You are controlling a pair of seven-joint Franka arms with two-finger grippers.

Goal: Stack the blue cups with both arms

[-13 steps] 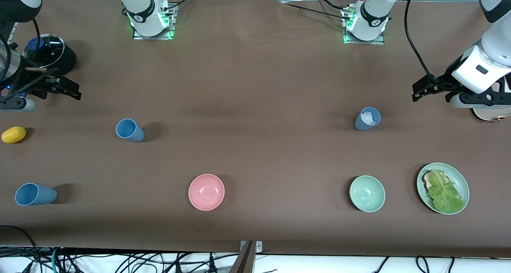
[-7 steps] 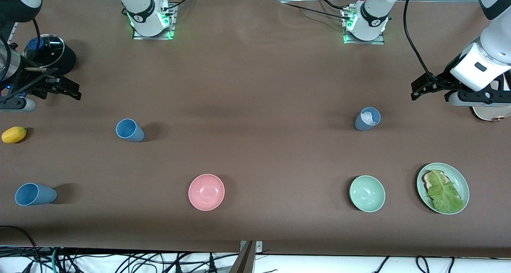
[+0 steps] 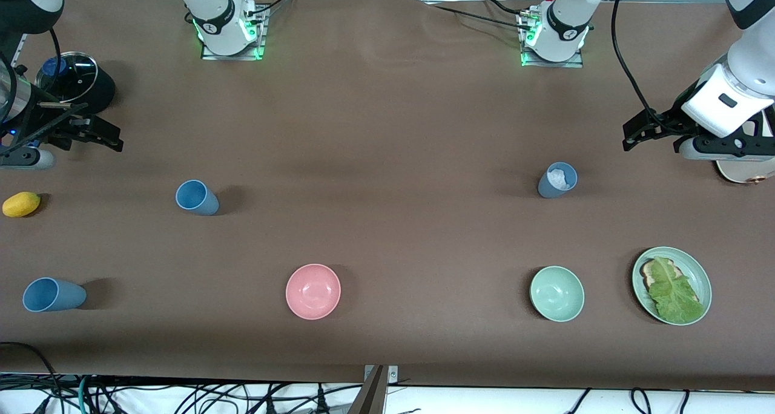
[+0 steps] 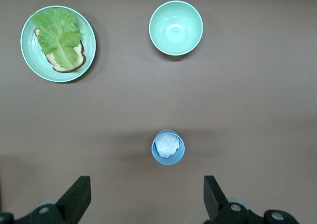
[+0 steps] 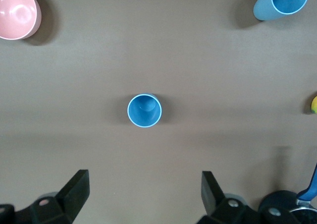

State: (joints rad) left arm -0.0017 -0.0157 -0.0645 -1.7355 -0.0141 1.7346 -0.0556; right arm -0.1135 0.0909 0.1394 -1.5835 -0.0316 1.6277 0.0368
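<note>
Brown table cloth (image 3: 387, 129) carries all items. Nearest camera: bright blue cup (image 3: 51, 295) at right arm's end; pink bowl (image 3: 313, 291), green bowl (image 3: 557, 293) in same row. Farther: second bright cup (image 3: 196, 197), upright; slate-blue cup (image 3: 557, 180), white lump seen inside. Right gripper (image 5: 143, 196) held high over table near second cup, fingers spread, nothing held. Left gripper (image 4: 147, 199) likewise near slate cup, fingers apart. Advised: jaws centred on cup, straight descent, wall gripped below rim.
</note>
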